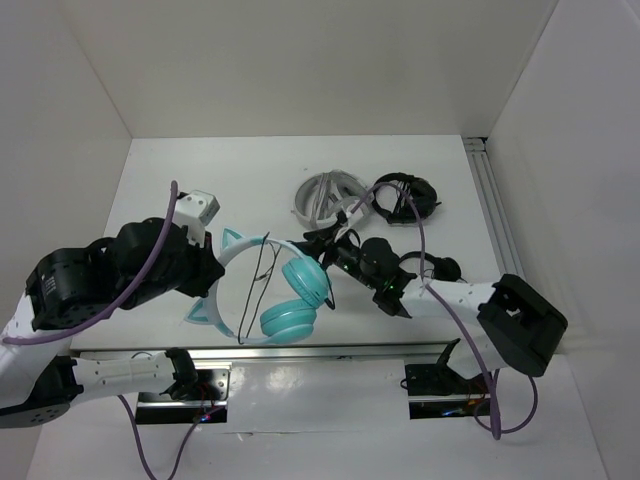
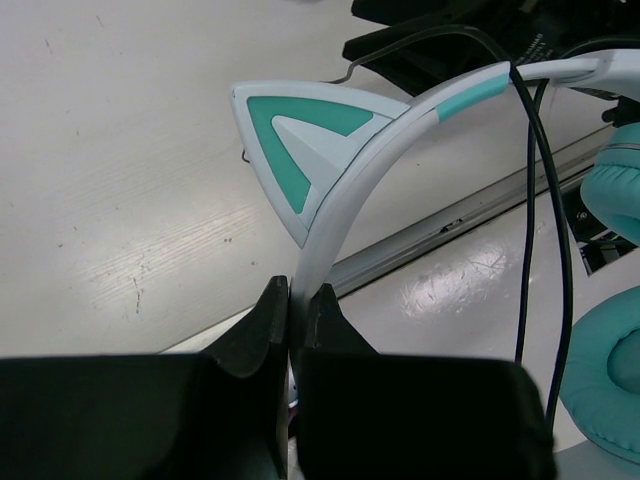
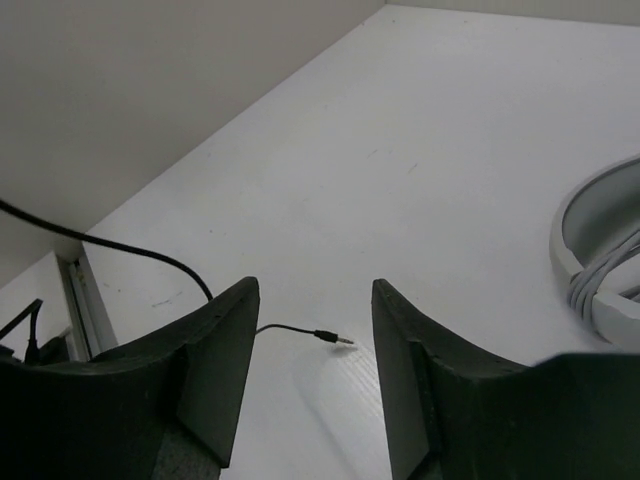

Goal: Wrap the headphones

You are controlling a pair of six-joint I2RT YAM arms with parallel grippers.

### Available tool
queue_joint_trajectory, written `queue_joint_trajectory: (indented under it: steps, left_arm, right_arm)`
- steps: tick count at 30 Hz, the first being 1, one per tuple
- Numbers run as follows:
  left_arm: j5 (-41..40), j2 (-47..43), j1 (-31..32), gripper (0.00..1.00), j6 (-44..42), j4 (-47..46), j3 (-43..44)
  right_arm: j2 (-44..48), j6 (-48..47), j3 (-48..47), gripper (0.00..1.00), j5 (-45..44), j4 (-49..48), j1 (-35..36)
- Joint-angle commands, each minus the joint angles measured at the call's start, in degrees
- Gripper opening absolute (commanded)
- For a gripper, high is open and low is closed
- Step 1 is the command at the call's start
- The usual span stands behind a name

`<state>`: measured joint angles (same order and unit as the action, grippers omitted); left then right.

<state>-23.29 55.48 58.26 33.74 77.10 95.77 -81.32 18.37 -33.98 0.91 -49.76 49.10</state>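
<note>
The teal headphones (image 1: 290, 300) with a pale blue cat-ear headband hang above the table's front, ear cups to the right. My left gripper (image 1: 207, 285) is shut on the headband (image 2: 340, 200), just below one cat ear (image 2: 290, 140). The thin black cable (image 2: 540, 200) runs across the headband loop and past a teal ear cup (image 2: 610, 380). My right gripper (image 1: 320, 240) is open and empty just beyond the ear cups. In the right wrist view its fingers (image 3: 315, 300) straddle the cable's plug (image 3: 335, 339), which hangs in the air untouched.
White-grey headphones (image 1: 328, 195) and black headphones (image 1: 405, 195) lie behind the right gripper; the white-grey pair also shows in the right wrist view (image 3: 600, 250). A metal rail (image 1: 495, 210) runs along the right wall and another (image 1: 330, 350) along the front edge.
</note>
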Motion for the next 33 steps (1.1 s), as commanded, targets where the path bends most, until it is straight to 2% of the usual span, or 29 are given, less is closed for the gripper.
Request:
queue_joint_trajectory:
  steps: [1, 4, 8, 16, 26, 31, 33]
  left_arm:
    - [-0.4, -0.3, 0.2, 0.00, 2.8, -4.4, 2.3]
    - [-0.4, 0.3, 0.2, 0.00, 2.8, -4.4, 3.6]
    - [-1.1, 0.9, 0.2, 0.00, 3.3, -3.8, 4.9]
    - [-1.8, 2.0, 0.2, 0.00, 4.0, -3.3, 5.4]
    - [-0.7, 2.0, 0.2, 0.00, 4.5, -5.3, 5.4]
    - [-0.7, 2.0, 0.2, 0.00, 4.5, -5.3, 5.4]
    - [-0.7, 2.5, 0.2, 0.00, 4.5, -5.3, 6.0]
  right_arm:
    - [2.9, -1.3, 2.7, 0.58, 2.5, -4.5, 0.1]
    - [2.5, -2.5, 3.8, 0.62, 7.3, -3.9, 0.1]
    - [-1.2, -2.6, 4.4, 0.62, 13.1, -5.3, 2.3]
    - [0.0, -0.7, 10.3, 0.63, 9.8, -10.6, 6.8]
    - [-4.8, -1.2, 7.2, 0.63, 9.8, -10.7, 7.3]
    - [-6.0, -0.7, 6.5, 0.63, 13.9, -11.9, 6.3]
    - [-7.6, -0.7, 5.7, 0.63, 12.9, -11.2, 6.8]
